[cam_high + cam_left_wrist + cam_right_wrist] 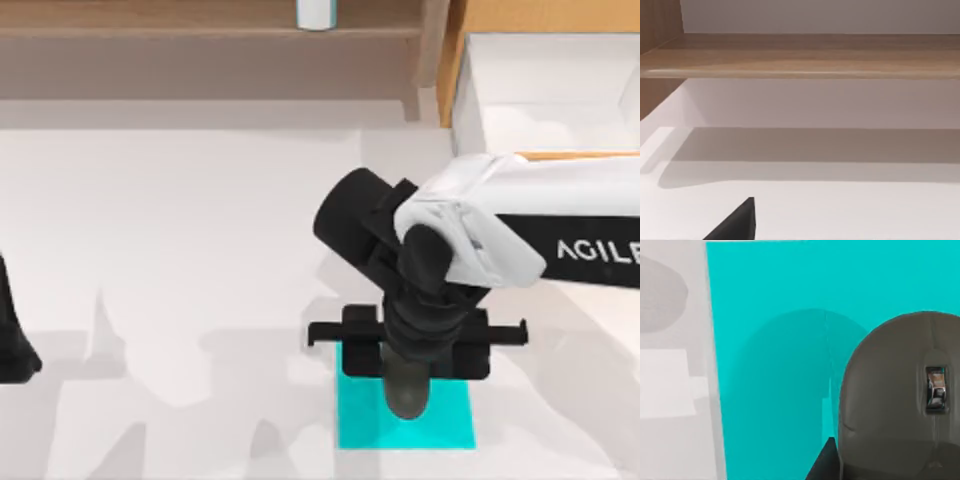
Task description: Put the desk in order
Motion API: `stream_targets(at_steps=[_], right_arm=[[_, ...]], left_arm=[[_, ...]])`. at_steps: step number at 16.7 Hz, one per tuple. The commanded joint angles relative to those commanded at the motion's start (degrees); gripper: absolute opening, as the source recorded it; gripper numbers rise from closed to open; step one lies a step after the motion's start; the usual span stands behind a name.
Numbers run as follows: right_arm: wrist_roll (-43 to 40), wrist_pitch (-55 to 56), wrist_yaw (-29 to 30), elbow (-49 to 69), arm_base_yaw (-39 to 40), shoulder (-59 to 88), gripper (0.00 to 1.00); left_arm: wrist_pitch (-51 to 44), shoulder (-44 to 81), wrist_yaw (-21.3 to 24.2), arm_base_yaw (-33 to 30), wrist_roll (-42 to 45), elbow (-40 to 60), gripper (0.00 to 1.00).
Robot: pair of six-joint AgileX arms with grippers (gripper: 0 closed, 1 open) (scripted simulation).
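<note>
The desk (180, 230) is a wide, smooth white top that takes up most of the top view. A brown wooden shelf (200, 40) runs along the upper edge of the frame, with a small white cylinder (314, 13) standing on it at top centre. In the upper right corner a light-wood drawer unit (540, 70) stands open, its white inside showing.

In the lower centre-right of the top view a cyan mat (450, 425) lies flat on the desk. A dark grey mouse (406, 392) sits on the mat, its rounded end toward the lower edge of the frame.

The right arm reaches in from the right edge of the top view and bends down over the mat. The right gripper (415, 335) is directly above the mouse, with its black cross-piece spread to either side just above the mat's upper edge. In the right wrist view the mouse (900, 400) fills the lower right, its scroll wheel visible, on the mat (780, 350), with a black finger (822, 467) touching its side at the bottom edge. Whether the jaws clamp the mouse or stand loose beside it I cannot tell.

The left arm (12, 330) is parked at the left edge of the top view. The left wrist view shows the shelf (800, 60) above the white desk (840, 210) and one dark fingertip (737, 225) at the bottom edge; the state of those jaws I cannot tell either.
</note>
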Motion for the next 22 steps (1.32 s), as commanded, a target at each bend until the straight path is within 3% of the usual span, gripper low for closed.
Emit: stream_targets(at_steps=[1, 14, 22], right_arm=[[0.0, 0.0, 0.0, 0.0, 0.0, 0.0, 0.0], [0.0, 0.0, 0.0, 0.0, 0.0, 0.0, 0.98], [0.0, 0.0, 0.0, 0.0, 0.0, 0.0, 1.0]], left_arm=[[0.0, 0.0, 0.0, 0.0, 0.0, 0.0, 1.0], [0.0, 0.0, 0.0, 0.0, 0.0, 0.0, 1.0], [0.0, 0.0, 0.0, 0.0, 0.0, 0.0, 1.0]])
